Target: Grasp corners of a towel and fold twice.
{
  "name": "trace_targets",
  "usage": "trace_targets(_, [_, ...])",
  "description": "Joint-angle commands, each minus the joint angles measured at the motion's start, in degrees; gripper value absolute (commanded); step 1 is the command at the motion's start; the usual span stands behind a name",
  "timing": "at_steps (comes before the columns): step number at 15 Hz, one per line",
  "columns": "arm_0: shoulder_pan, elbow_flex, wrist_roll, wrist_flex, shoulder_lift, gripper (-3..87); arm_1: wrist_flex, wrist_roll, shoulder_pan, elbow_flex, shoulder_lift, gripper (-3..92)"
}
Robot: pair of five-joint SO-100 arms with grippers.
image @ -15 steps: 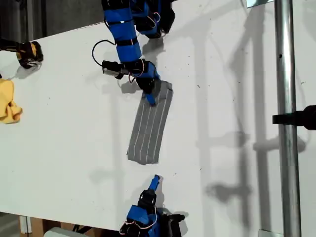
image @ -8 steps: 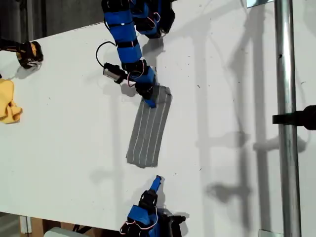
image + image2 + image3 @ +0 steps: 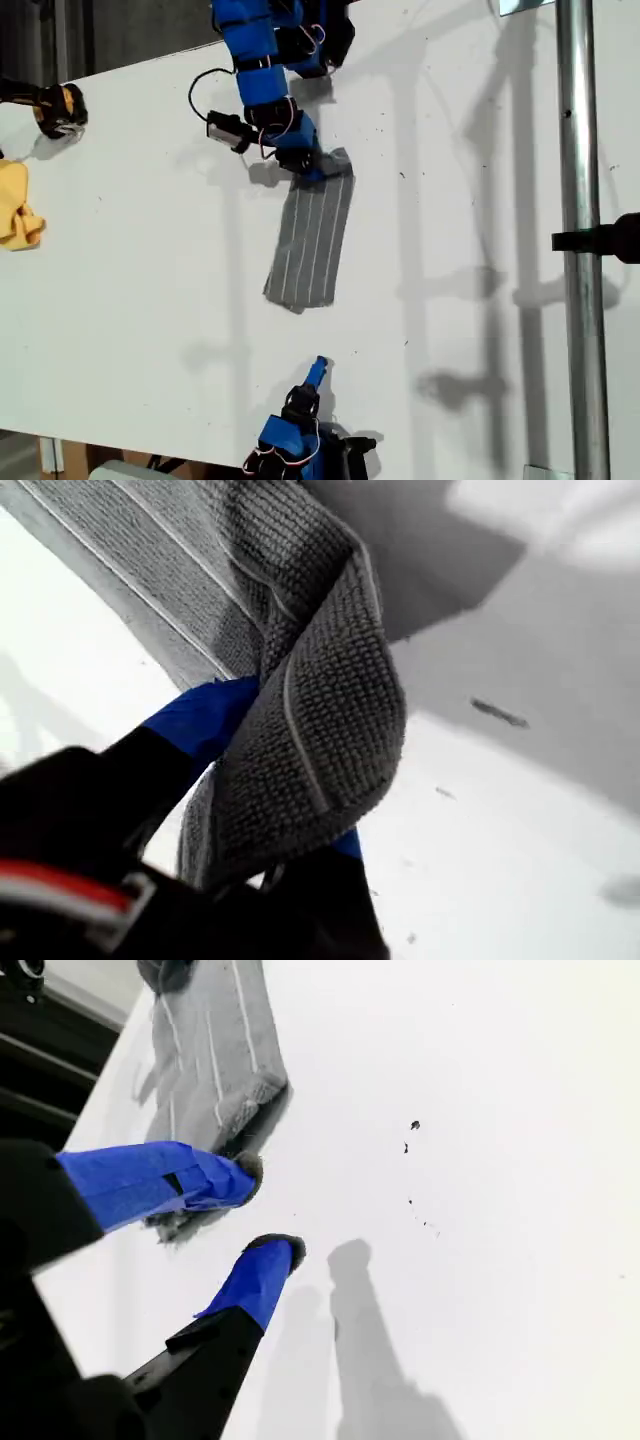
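Observation:
The grey white-striped towel (image 3: pixel 312 240) lies folded into a long narrow strip on the white table (image 3: pixel 150 300), mid-frame in the exterior view. My first gripper (image 3: pixel 310 170) is shut on the strip's far end, where a corner is bunched up and lifted. In the first wrist view the towel (image 3: pixel 310 710) is pinched between the blue fingers (image 3: pixel 205 715) of that first gripper (image 3: pixel 280 780). My second gripper (image 3: pixel 316 368) stands open near the table's front edge, short of the strip's near end. The second wrist view shows this second gripper (image 3: pixel 262 1213) holding nothing, with the towel (image 3: pixel 215 1050) beyond it.
A small yellow cloth (image 3: pixel 18 215) and a black-and-yellow object (image 3: pixel 55 108) sit at the exterior view's left. A metal pole (image 3: pixel 580 240) with a black clamp (image 3: pixel 605 238) runs down the exterior view's right.
My first gripper has pulled back toward the exterior view's top, dragging the towel strip with it, so the strip's near end lies farther from my second gripper. The second arm stayed still.

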Motion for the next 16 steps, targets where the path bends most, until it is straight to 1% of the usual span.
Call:
trace_targets(1, [0.70, -0.26, -0.18, 0.18, 0.44, 11.0, 16.96, 4.22, -1.49, 6.42, 29.00, -0.2])
trace_targets(2, [0.70, -0.26, -0.09, 0.09, 0.44, 11.0, 25.40, 5.98, -1.93, 8.79, 40.96, -0.2])
trace_targets(3, [0.62, -0.35, 0.09, 0.09, 0.44, 11.0, 31.82, 7.56, -2.20, 10.55, 51.68, -0.2])
trace_targets(4, [0.62, -0.44, 0.09, 0.09, 0.44, 11.0, 33.22, 6.50, -0.97, 12.48, 59.06, -0.2])
trace_targets(5, [0.53, -0.44, 0.18, 0.09, 0.44, 11.0, 29.79, 3.69, 0.62, 12.92, 59.06, -0.2])
trace_targets(6, [0.53, -0.44, 0.26, 0.09, 0.44, 11.0, 21.80, -0.26, 1.93, 10.28, 51.86, -0.2])
trace_targets(8, [0.53, -0.62, 0.26, 0.00, 0.44, 11.0, 7.91, -8.79, 4.48, -2.55, 28.30, -0.2])
trace_targets(9, [0.62, -0.62, 0.18, 0.00, 0.44, 11.0, 0.97, -11.95, 5.71, -6.42, 20.39, -0.2])
trace_targets(10, [0.70, -0.62, 0.09, 0.00, 0.44, 11.0, -3.60, -13.89, 7.03, -9.76, 13.45, -0.2])
trace_targets(12, [1.05, -0.70, -0.09, 0.09, 0.44, 11.0, -9.58, -17.40, 8.61, -16.79, 1.93, -0.2])
trace_targets(16, [1.93, -0.97, -0.53, 0.26, 0.44, 10.9, -19.34, -18.81, 8.44, -25.05, -16.26, -0.2])
